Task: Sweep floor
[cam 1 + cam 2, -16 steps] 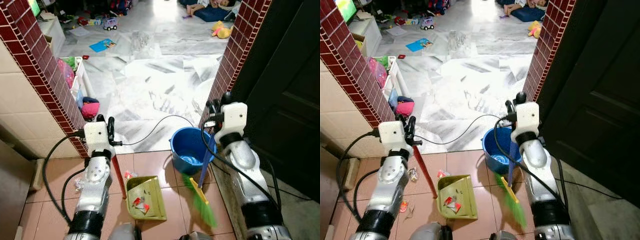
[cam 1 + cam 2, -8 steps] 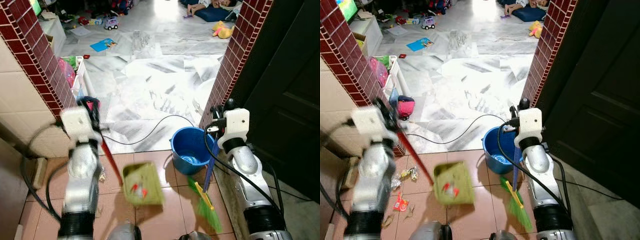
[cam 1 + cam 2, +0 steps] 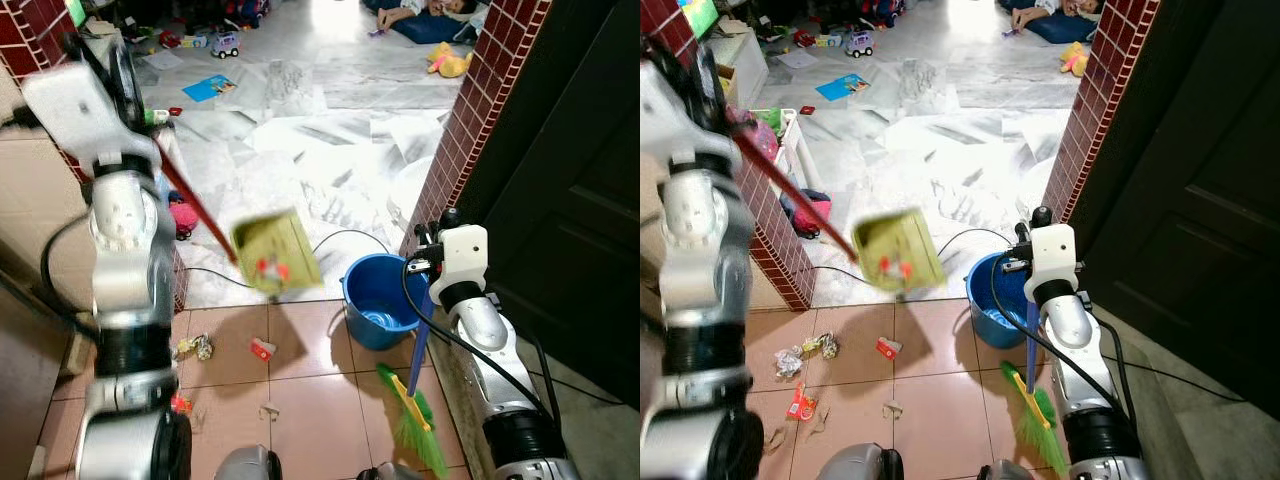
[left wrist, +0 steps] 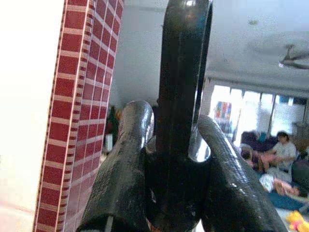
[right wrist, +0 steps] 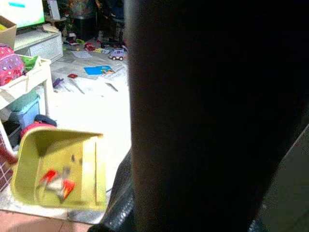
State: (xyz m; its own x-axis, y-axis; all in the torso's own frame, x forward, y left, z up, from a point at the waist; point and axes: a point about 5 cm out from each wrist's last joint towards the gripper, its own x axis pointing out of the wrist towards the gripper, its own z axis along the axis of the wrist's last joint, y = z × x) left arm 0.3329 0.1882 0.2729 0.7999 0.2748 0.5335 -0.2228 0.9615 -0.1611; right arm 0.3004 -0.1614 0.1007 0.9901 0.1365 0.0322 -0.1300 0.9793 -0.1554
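While the pink-tiled floor [image 3: 330, 400] runs out through a brick-edged doorway [image 3: 470, 130] onto pale marble strewn with toys, the left arm is raised high by the left brick pillar, its left gripper [image 4: 169, 159] closed tight around the black ringed end of the dustpan handle [image 4: 186, 72]. That red handle slants down to the green dustpan [image 3: 275, 252], which hangs blurred in the air above the seam of tile and marble, just left of the blue bucket [image 3: 378, 300], with red and pale scraps lying in its tray. On the right, the right gripper [image 3: 428, 262] is up by the right brick pillar with the blue broom shaft at it; whether its fingers are closed cannot be told. The broom [image 3: 412, 415] stands nearly upright, its green bristles on the tile beside the bucket. Small wrappers [image 3: 262, 349] lie scattered on the tile near the left pillar's foot.
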